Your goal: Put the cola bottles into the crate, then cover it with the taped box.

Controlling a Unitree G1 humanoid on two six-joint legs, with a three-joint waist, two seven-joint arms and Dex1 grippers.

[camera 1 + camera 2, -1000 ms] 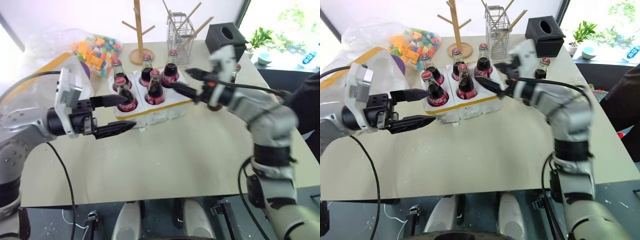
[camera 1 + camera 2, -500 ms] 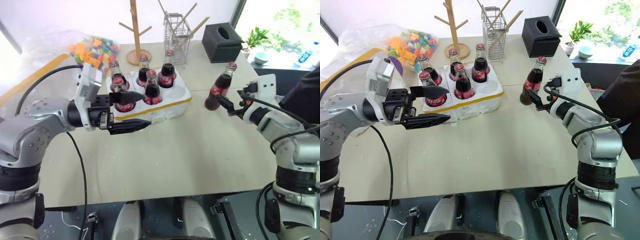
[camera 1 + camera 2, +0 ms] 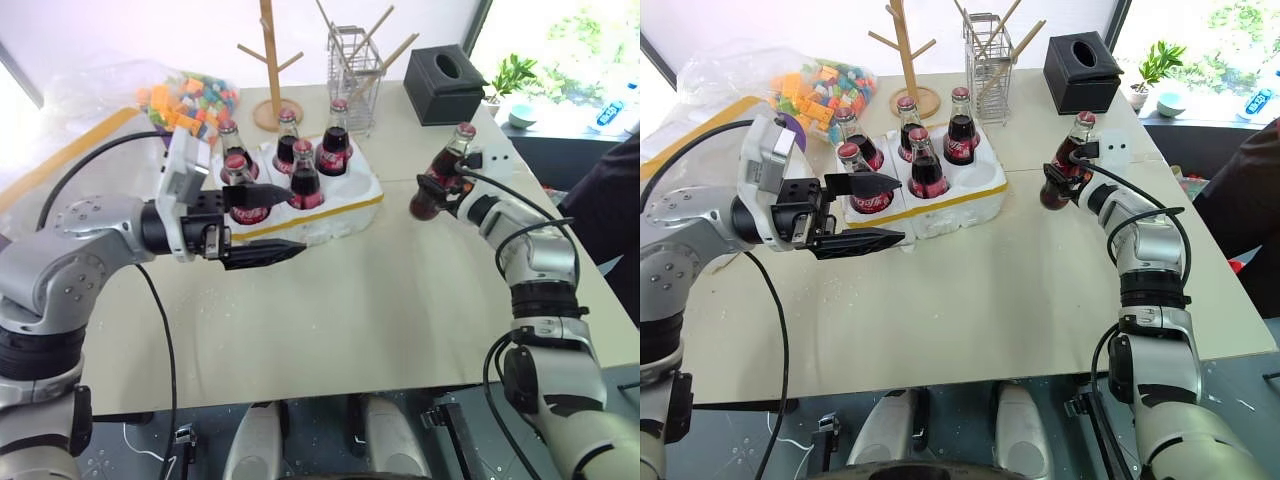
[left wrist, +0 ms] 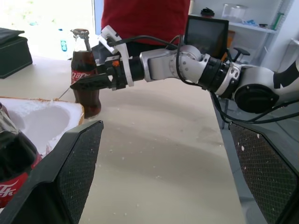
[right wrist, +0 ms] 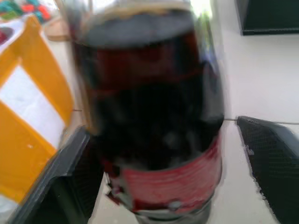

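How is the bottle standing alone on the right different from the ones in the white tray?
The lone bottle stands on the bare table; the five tray bottles sit in the wells of the white tray. The lone bottle has the right tool open around it; no tool grips the tray bottles. All share dark cola, red caps and red labels.

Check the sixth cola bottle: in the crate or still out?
Out. It stands upright on the table, right of the crate, between the right pincer's fingers. The sixth cola bottle isn't in a well.

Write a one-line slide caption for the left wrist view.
Right gripper at the last cola bottle beside the crate.
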